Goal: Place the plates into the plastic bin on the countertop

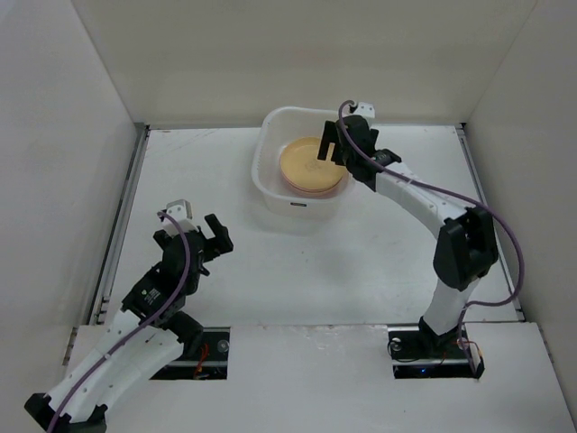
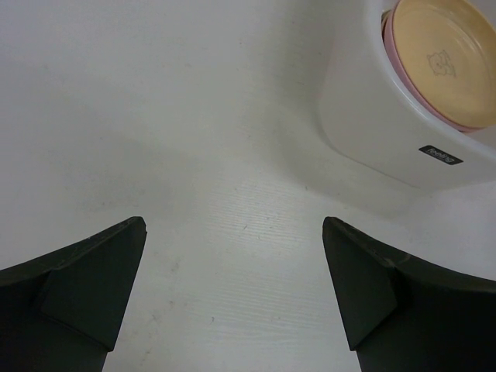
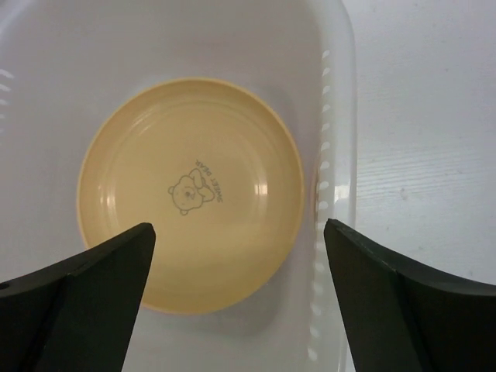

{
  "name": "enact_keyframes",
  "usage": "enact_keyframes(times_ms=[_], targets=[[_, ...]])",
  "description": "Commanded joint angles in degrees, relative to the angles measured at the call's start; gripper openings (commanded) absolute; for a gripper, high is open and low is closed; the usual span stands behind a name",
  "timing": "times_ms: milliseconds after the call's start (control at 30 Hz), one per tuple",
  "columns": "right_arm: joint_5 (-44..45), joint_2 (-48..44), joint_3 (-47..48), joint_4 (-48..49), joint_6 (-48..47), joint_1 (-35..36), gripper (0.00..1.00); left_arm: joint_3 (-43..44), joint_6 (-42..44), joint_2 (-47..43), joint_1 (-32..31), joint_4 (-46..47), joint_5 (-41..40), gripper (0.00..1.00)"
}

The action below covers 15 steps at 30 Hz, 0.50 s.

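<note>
The white plastic bin [image 1: 270, 194] stands at the back middle of the countertop [image 1: 361, 262]. A yellow-orange plate [image 1: 306, 164] with a small bear print lies on top inside it, with a pink plate's rim [image 1: 311, 191] showing under it. My right gripper [image 1: 329, 144] is open and empty above the bin's right side; its view shows the yellow plate [image 3: 190, 201] below the fingers. My left gripper [image 1: 216, 239] is open and empty over bare countertop at the near left; its view shows the bin [image 2: 372, 132] and plate [image 2: 442, 54] far right. No plates are in view outside the bin.
White walls bound the countertop at the back [image 1: 297, 54], the left [image 1: 54, 162] and the right [image 1: 532, 144]. Both arm bases sit at the near edge.
</note>
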Motion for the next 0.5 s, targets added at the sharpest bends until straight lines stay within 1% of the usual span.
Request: enact_keyframes(times_ms=[0, 100, 233, 333, 467], targets=[[4.81, -10.62, -2.44, 3.06, -4.06, 3.16, 1.00, -0.99, -0.71, 1.02, -0.46, 0.50, -1.67, 1.00], [9.63, -18.70, -8.67, 4.56, -6.87, 5.54, 1.00, -1.87, -1.33, 1.81, -0.55, 1.11, -1.93, 1.00], [18.68, -30.91, -22.28, 8.68, -9.34, 8.09, 1.00, -4.68, -1.42, 2.07, -0.98, 3.48, -4.21, 1.00], [26.50, -39.62, -33.80, 11.15, -8.73, 8.71, 1.00, -6.88, -1.33, 1.99, -1.25, 5.41, -7.02, 1.00], [34.95, -47.19, -45.50, 12.03, -7.59, 8.71, 1.00, -8.91, 0.07, 1.90, -1.43, 7.97, -12.03, 1.00]])
